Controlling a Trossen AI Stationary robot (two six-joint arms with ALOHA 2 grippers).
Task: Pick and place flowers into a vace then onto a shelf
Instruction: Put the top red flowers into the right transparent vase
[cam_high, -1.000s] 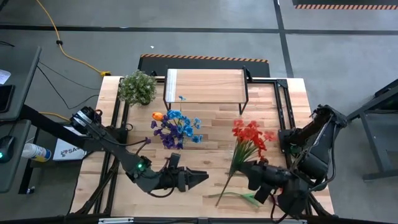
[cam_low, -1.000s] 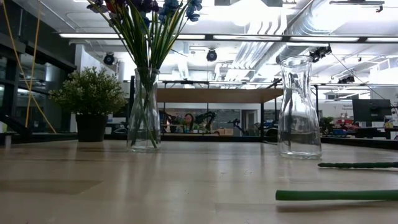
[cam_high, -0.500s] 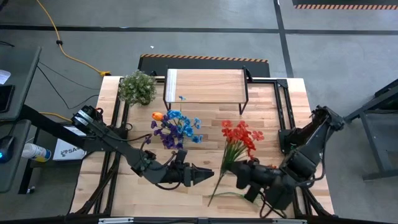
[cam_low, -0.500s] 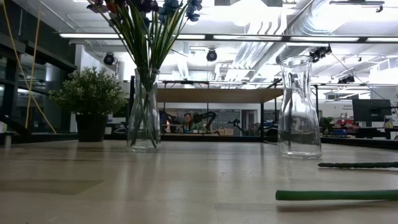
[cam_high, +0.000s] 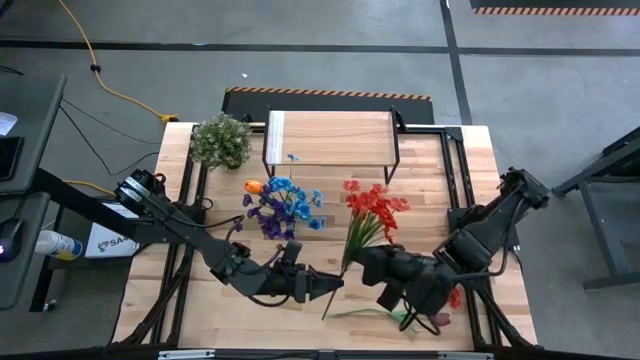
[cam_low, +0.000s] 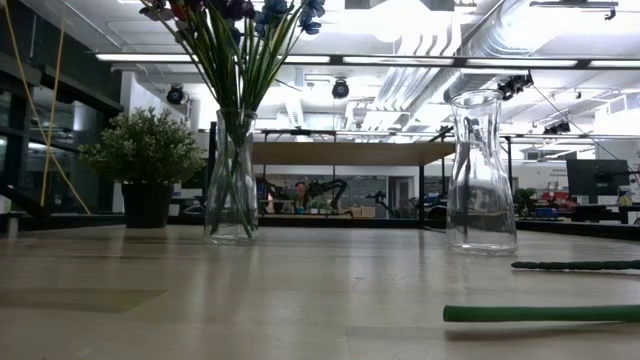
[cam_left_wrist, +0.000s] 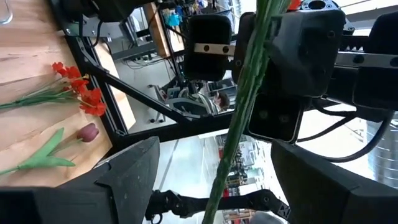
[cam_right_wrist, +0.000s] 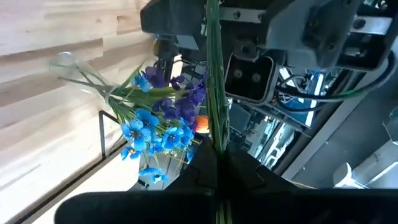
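Seen from above, a wooden table (cam_high: 200, 300) carries everything. At about ten o'clock on the table sits a bushy pale-green plant (cam_high: 221, 139) in a dark pot. Toward twelve o'clock stands the shelf (cam_high: 330, 137), a low stand with a light plank top and thin black legs; nothing lies on it.

Just left of the table's centre, a clear vase (cam_low: 232, 178) holds a bunch of blue, purple and orange flowers (cam_high: 283, 207).

At about seven o'clock the left gripper (cam_high: 328, 283) reaches toward the middle, its fingers spread wide. The stems of the red bunch run between them, and it is unclear whether the fingers touch.

Right of centre, the red flowers (cam_high: 370, 202) are lifted off the table, blooms pointing toward twelve o'clock, stems slanting down toward six. The right gripper (cam_high: 362, 260), at about five o'clock, is clenched around those stems.

A second clear vase (cam_low: 481, 172) stands empty, right of the filled one in the low view.

At about five o'clock, loose stems, a few red blooms (cam_left_wrist: 79, 93) and a dark red tulip (cam_left_wrist: 87, 132) lie flat on the wood.
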